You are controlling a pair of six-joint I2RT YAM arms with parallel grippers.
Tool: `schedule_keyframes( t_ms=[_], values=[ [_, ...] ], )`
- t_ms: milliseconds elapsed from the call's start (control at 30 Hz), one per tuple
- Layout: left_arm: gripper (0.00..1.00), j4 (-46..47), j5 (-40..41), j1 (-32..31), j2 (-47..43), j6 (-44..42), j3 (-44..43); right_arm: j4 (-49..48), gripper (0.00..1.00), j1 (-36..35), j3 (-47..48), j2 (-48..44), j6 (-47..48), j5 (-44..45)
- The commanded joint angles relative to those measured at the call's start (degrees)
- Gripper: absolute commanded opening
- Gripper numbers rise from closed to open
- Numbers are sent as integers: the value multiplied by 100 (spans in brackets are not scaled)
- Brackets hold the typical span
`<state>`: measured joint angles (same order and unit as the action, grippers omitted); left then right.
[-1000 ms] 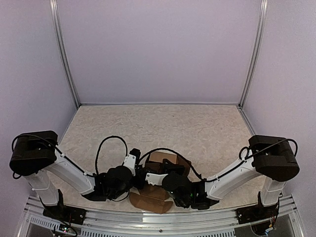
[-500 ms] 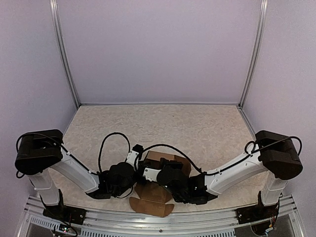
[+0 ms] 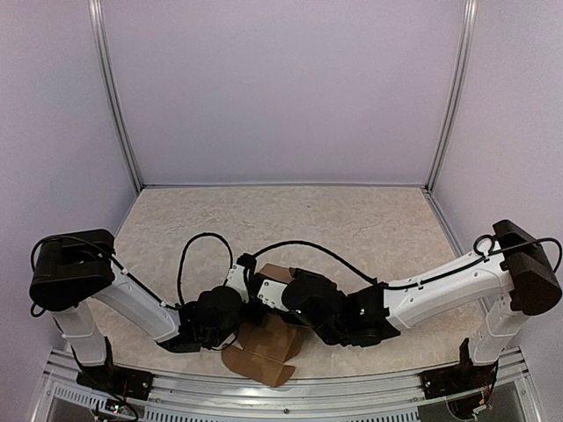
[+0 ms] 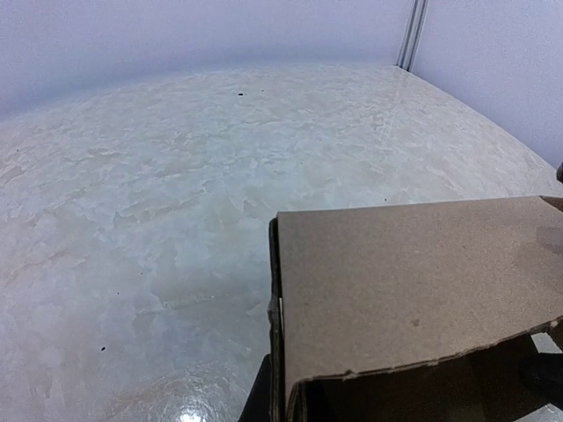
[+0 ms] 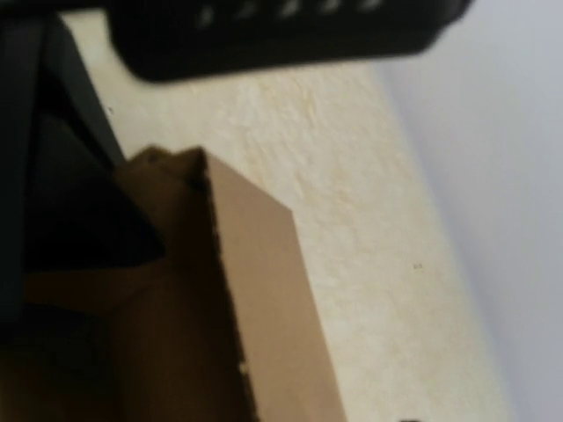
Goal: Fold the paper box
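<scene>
Cardboard paper box [image 3: 264, 353] sits pinched in left tool [image 3: 247, 298]; right tool [image 3: 264, 301] alongside, opening unclear.

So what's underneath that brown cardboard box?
Only the pale marbled table shows below and around the paper box. Directly beneath is hidden by the cardboard, and the left arm and right arm cover its middle from above.

Pale mottled table [image 3: 352, 220]; brown paper box [image 3: 264, 352] rests on it
</scene>
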<state>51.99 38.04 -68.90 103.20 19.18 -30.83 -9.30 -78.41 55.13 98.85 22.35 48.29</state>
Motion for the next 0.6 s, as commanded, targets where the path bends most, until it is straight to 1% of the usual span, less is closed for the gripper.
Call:
schedule_keyframes(
  t_ms=[0, 167, 333, 467, 567],
  values=[
    [0, 136, 125, 67, 109, -370, -182, 850, 58, 137, 148, -612, -790, -853],
    [0, -57, -152, 216, 119, -533, -380, 1343, 65, 329, 26, -1313, -1256, -1842],
    [0, -89, -421, 263, 180, -781, -577, 1318, 67, 627, -361, -2096, -1683, -2630],
    [0, 101, -913, 268, 226, -1356, -642, 1237, 67, 985, -619, -2715, -1990, -3115],
    [0, 371, -1597, 270, 274, -1950, -608, 1214, 64, 1266, -739, -3031, -2217, -3392]
  ],
)
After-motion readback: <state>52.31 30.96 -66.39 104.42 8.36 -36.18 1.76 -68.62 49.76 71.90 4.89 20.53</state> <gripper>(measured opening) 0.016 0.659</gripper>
